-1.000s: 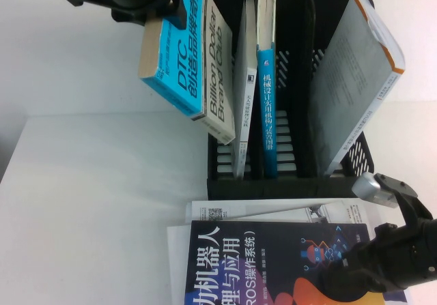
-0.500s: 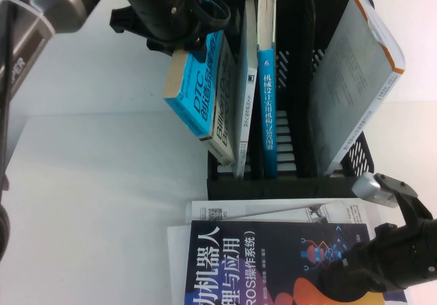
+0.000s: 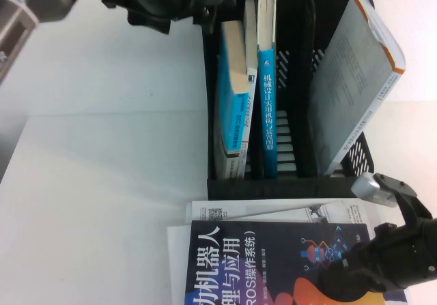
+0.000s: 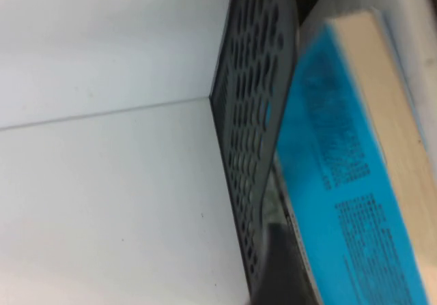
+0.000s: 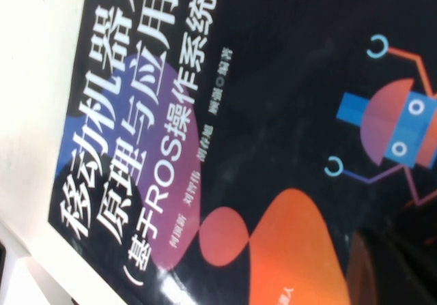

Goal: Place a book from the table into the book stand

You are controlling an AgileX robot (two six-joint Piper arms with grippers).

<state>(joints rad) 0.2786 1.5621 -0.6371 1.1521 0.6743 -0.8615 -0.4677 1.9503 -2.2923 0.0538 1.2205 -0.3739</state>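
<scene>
The book stands upright in the leftmost slot of the black book stand, blue cover to the left and page edge up. My left gripper is at the book's top far end, above the stand's left wall, no longer holding the book. The left wrist view shows the blue cover close up beside the stand's perforated side, with my left gripper clear of it. My right gripper hangs low over the dark navy robot-picture book at the near right; it also shows in the right wrist view.
In the stand, a thin white book and a tall blue-spined book stand right of the book; a grey book leans in the right slot. White papers lie under the navy book. The white table stretches left.
The left gripper has carried the book rightward and down from a tilted hold outside the stand; the book now stands upright inside the leftmost slot. The right arm has not moved.
</scene>
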